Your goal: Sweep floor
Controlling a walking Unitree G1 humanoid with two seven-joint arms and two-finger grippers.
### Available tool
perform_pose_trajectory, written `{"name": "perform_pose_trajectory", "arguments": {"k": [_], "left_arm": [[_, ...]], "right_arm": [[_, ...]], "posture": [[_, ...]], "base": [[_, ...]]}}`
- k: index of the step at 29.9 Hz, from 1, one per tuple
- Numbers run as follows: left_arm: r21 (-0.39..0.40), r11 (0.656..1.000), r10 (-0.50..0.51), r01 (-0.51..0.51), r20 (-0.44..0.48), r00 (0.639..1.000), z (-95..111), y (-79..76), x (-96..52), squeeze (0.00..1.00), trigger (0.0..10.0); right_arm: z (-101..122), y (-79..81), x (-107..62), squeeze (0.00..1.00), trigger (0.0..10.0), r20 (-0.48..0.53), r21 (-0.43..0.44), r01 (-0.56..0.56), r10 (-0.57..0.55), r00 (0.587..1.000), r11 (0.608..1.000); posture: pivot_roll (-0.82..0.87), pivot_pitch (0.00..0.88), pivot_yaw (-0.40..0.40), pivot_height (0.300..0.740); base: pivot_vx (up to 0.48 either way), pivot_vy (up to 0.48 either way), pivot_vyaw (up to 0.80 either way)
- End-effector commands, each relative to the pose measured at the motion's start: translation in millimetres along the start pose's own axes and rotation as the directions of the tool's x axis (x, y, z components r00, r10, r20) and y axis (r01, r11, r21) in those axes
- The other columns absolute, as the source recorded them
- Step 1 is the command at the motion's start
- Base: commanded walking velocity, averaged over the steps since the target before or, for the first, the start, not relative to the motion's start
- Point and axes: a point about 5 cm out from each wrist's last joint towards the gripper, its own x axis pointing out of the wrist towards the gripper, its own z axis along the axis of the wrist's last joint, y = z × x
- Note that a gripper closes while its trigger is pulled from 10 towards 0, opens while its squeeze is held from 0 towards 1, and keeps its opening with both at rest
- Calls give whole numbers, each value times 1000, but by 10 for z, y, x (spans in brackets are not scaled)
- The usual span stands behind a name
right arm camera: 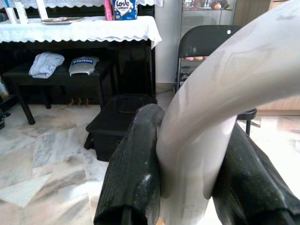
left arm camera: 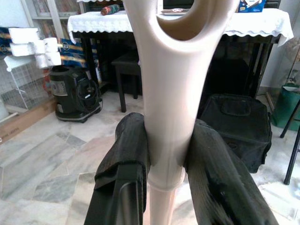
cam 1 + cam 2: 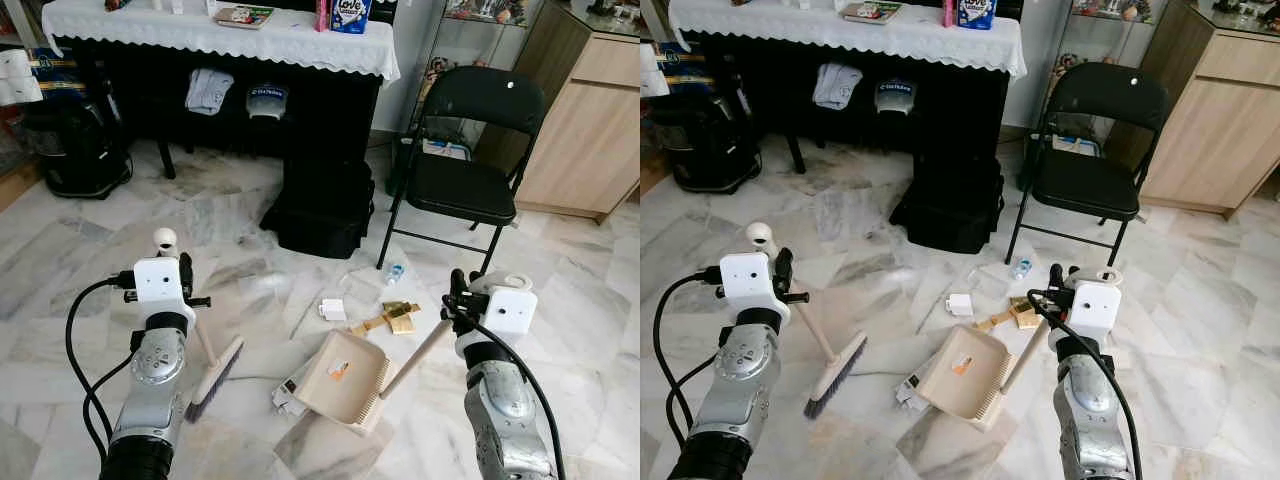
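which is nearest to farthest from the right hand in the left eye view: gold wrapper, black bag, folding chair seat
1. gold wrapper, on the floor just left of the right hand
2. folding chair seat, behind the hand
3. black bag, farther back and left, in front of the table

Marble floor point(image 3: 90, 250), black folding chair point(image 3: 470, 150), white-clothed table point(image 3: 220, 35).

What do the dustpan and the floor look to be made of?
Dustpan: looks like beige moulded plastic, matte, with a comb-toothed edge and one-piece tray. Floor: polished marble-look tiles, grey veining, straight joints and soft reflections; real stone or ceramic cannot be told.
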Motion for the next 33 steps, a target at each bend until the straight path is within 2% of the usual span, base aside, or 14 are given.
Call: {"name": "perform_pose_trajectory", "arguments": {"k": [1, 33], "left_arm": [[4, 1000, -9, 9, 46, 999, 94, -12, 13, 0, 10000], [-2, 1000, -10, 10, 44, 999, 84, -10, -4, 0, 10000]], "right_arm": [[91, -39, 24, 0, 10000, 42, -8, 11, -11, 999, 1000], [89, -54, 10, 0, 10000, 38, -14, 18, -18, 999, 1000]], "posture": [[-38, 22, -61, 740], [-40, 31, -60, 740]], "base": [[0, 0, 0], [309, 0, 0]]}}
